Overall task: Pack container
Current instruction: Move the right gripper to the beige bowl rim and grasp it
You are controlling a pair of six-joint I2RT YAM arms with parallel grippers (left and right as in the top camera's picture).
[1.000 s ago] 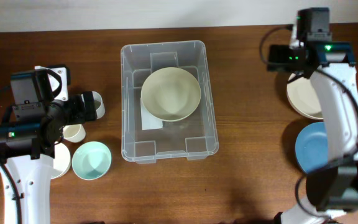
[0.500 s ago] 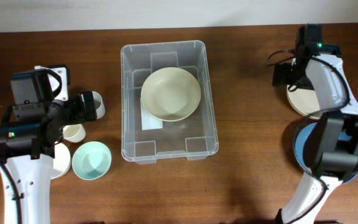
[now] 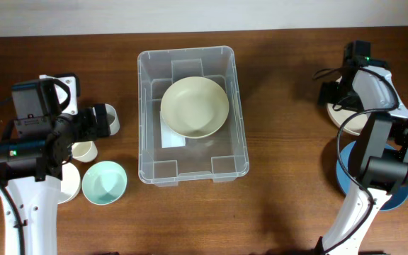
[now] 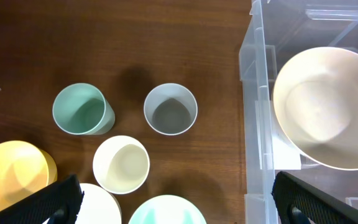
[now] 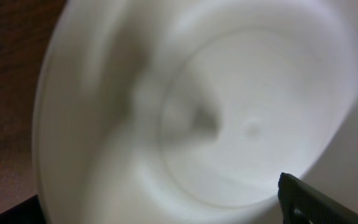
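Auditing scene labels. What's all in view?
table: 1, brown wood, under everything
container: 1, clear, centre
cream bowl: 1, cream, inside container
label: 1, white, container base
cups: 3, teal cup, grey-white cup, cream cup, left of container
bowls: 3, yellow bowl, left white bowl, mint bowl, beside cups
right white bowl: 1, white, far right
blue dish: 1, blue, right side
left arm: 1, jaws open, above cups
right arm: 1, jaws open, over right white bowl

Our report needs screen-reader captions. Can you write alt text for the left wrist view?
A clear bin at the right edge holds a cream bowl; left of it on the wooden table stand a green cup, a grey cup and a cream cup.
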